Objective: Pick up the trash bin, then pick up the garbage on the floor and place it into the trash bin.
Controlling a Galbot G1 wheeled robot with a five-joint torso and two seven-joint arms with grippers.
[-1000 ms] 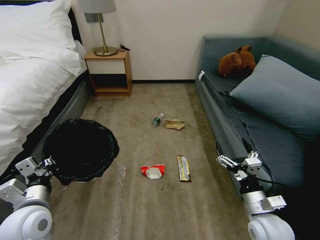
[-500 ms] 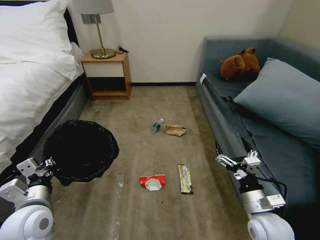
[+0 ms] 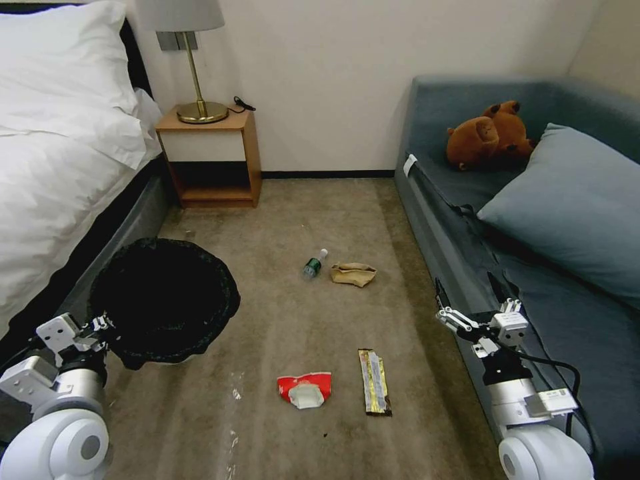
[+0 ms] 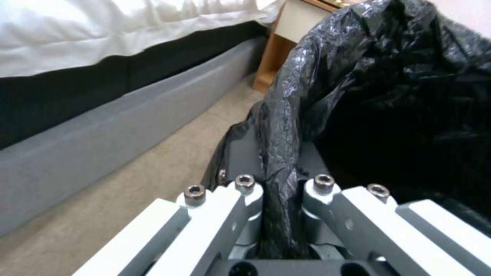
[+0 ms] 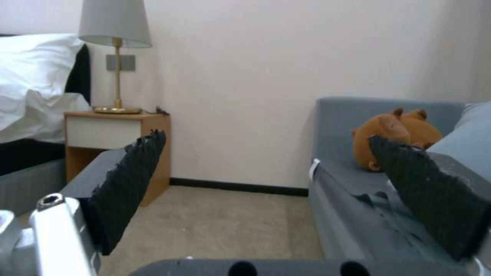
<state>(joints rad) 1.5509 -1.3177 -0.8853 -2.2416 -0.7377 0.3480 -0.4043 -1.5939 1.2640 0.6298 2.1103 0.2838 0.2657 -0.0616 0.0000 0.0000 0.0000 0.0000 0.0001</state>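
- The left gripper (image 3: 105,327) is clamped on the trash bin (image 3: 163,300)'s near rim; the left wrist view shows its fingers (image 4: 245,191) pinching the fold of black bag (image 4: 279,161) between them. The bin hangs off the carpet (image 3: 280,213), low on the robot's left, beside the bed (image 3: 60,173).
- The right gripper (image 3: 467,293) hangs at the robot's right against the sofa (image 3: 453,200) front, jaws spread wide w/ nothing between them (right wrist view looks straight thru the gap at the far wall).
- Change vs. a second ago: the whole head view has slid, so the camera moved, not the litter. Nightstand (image 3: 210,157), lamp (image 3: 190,60) and teddy bear (image 3: 490,137) all sit lower in frame; both arms hold the same pose.
- Garbage, all on the carpet: red-and-white wrapper (image 3: 305,389) and long snack wrapper (image 3: 375,391) side by side, nearest the robot; green bottle (image 3: 313,263) and brown paper bag (image 3: 353,273) just beside each other, farther on toward the wall.
- Reading: the bin pickup looks done; no litter is in the bin yet as far as can be seen (its inside is just dark bag). The base/torso shift seems an approach, w/ the red wrapper and snack wrapper the closest targets for the free right gripper.
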